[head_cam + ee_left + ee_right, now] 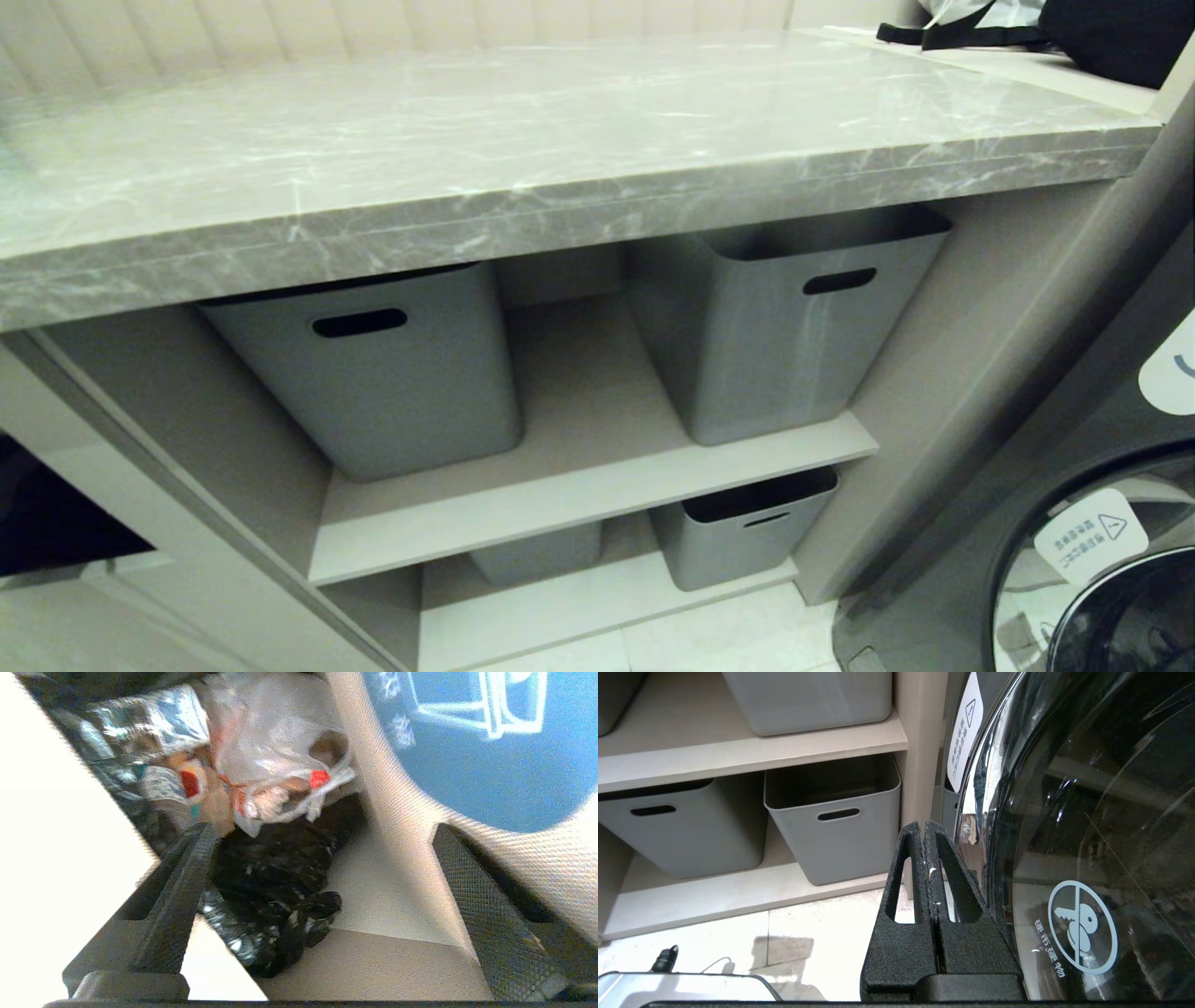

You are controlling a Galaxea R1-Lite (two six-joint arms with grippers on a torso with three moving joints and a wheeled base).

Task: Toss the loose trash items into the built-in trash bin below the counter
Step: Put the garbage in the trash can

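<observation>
Built-in trash bin [397, 868]: beige flap, round blue bin icon [472, 751] on it; flap lies just beyond the left gripper's fingertips, one finger close against the beige face below the icon.
Bin contents: white plastic bag with red marks [280, 765], silvery crumpled wrappers [149, 723], black bin liner [275, 882]; all ahead of the left gripper, past the flap edge.
Left gripper [322, 835]: jaws spread wide, nothing between them, no hold on anything.
Right gripper [927, 828]: fingers pressed together, nothing held; parked low, just beside the washing machine door [1087, 835].
Grey tubs [836, 816]: on shelves beyond the right gripper, slot handles facing out.
Counter [560, 159]: marble top above the shelves, clear of both grippers.
Loose trash items: cannot tell them apart within the bin.
</observation>
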